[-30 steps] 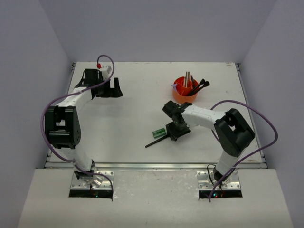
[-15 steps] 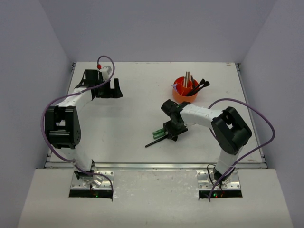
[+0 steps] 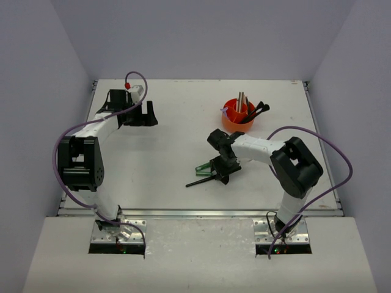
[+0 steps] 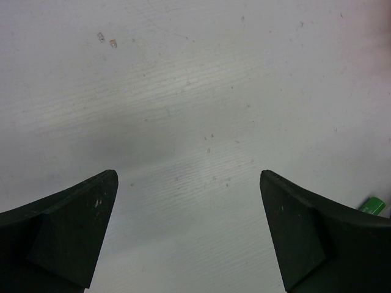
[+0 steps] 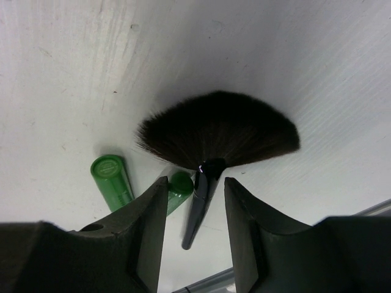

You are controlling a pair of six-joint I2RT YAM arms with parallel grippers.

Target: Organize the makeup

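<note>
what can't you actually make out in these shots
top view: right jaws cover the fan brush head
right wrist: second green piece half behind a jaw, tube or cap unclear
left wrist: green thing cut off by a jaw and frame edge
top view: orange cup contents too small

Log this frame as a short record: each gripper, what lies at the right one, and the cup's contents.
left gripper: open, empty, over bare table
right gripper: open, one finger on each side of the fan brush handle, gaps on both sides
fan brush: black, lying flat
green tube: lying beside the brush; a second green piece next to it
orange cup: holds black brushes and metallic sticks
</note>
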